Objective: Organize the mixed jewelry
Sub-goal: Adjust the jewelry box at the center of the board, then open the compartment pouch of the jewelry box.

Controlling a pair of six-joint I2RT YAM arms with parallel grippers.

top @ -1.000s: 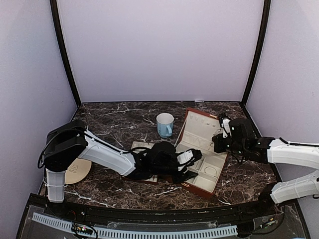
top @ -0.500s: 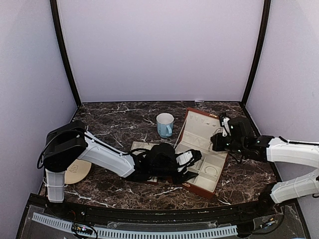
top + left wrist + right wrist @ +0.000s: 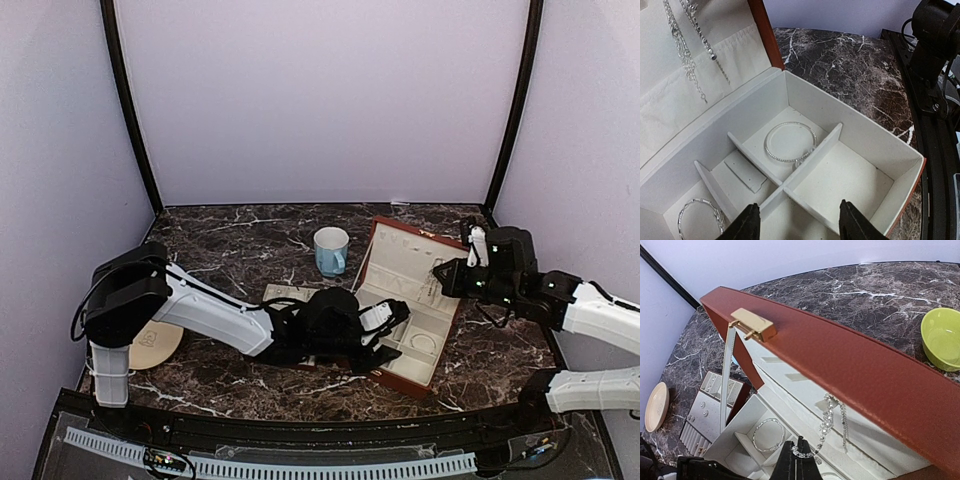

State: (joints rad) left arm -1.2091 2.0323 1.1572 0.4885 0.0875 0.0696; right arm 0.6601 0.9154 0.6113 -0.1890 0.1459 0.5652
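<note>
The red-brown box (image 3: pixel 372 262) stands open, its cream lid upright. My right gripper (image 3: pixel 800 456) is shut on the lower end of a sparkly chain (image 3: pixel 826 421) that hangs from the inside of the lid (image 3: pixel 850 360); from above that gripper (image 3: pixel 443 270) is beside the lid. Over the box's divided compartments my left gripper (image 3: pixel 799 225) is open with nothing between its fingers. A beaded bangle (image 3: pixel 790 142) lies in the compartment ahead of it, and another bangle (image 3: pixel 699 216) lies at the lower left. Two more chains (image 3: pixel 687 47) hang on the lid lining.
The cream slotted tray (image 3: pixel 710 407) lies left of the box, partly under the left arm. A blue mug (image 3: pixel 331 250) stands behind it. There is a cream plate (image 3: pixel 155 343) at the far left and a green bowl (image 3: pixel 942 337) behind the lid.
The right arm has risen and drawn back to the right along the lid, its gripper still shut. The left arm has barely moved.
</note>
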